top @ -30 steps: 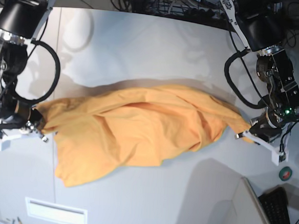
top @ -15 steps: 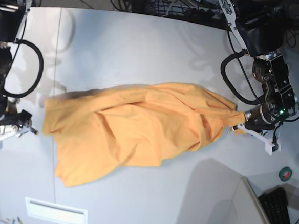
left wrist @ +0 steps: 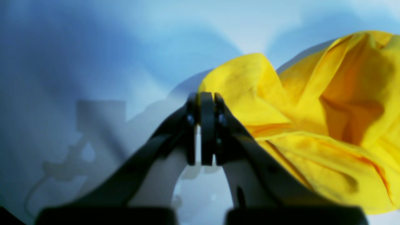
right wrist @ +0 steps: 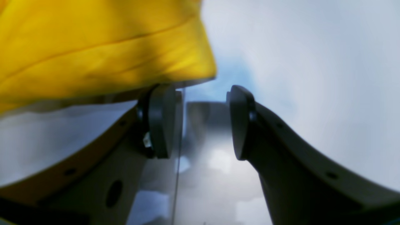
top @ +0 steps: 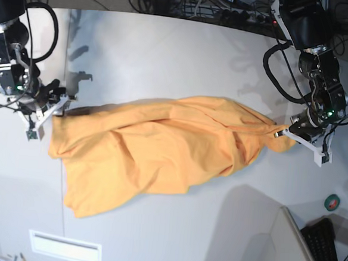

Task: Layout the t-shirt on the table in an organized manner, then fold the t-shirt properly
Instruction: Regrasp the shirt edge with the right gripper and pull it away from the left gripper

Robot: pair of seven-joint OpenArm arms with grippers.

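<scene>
Now the rumpled orange-yellow cotton t-shirt (top: pixel 160 153) sprawls between both grippers on the off-white counter (top: pixel 185 53); left gripper (left wrist: pixel 201 131) clenched on its edge, right gripper (right wrist: pixel 200 125) released, so spreading may bunch it.

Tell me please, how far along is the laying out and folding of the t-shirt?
Done: the t-shirt lies stretched lengthwise on the table, but wrinkled and bunched. In hand: the left gripper is shut at one end; the right gripper is open beside the other edge. Left: flattening it fully and every fold.
</scene>
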